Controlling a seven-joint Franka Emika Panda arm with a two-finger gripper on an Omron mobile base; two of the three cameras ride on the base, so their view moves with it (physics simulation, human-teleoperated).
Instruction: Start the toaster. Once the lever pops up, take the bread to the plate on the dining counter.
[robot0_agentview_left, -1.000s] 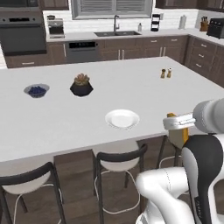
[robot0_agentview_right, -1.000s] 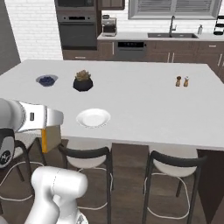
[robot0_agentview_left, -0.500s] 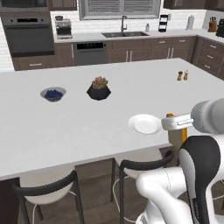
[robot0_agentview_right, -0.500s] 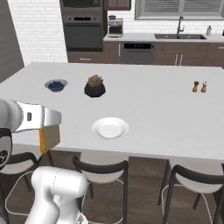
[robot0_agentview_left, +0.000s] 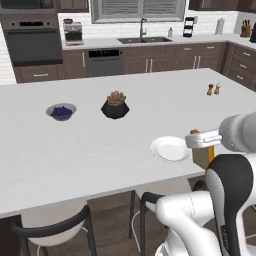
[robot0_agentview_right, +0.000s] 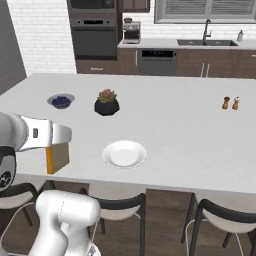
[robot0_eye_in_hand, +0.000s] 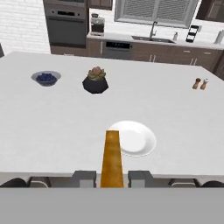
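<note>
Resting on the wide pale counter (robot0_eye_in_hand: 52, 127), from left to right: a grey bowl of blue berries (robot0_eye_in_hand: 46, 78), a dark potted succulent (robot0_eye_in_hand: 96, 80), the white plate (robot0_eye_in_hand: 133, 138) near the front edge, two small shakers (robot0_eye_in_hand: 199, 83). Gripper (robot0_eye_in_hand: 112, 178) closed on the bread (robot0_eye_in_hand: 112, 159), slice edge-on, just short of the plate.

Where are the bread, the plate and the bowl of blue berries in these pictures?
bread (robot0_eye_in_hand: 112, 158), hand view, on the edge of the slice between the fingertips.
plate (robot0_agentview_right: 124, 153), right base view, on its flat white middle.
bowl of blue berries (robot0_agentview_left: 61, 111), left base view, on the berries inside it.
</note>
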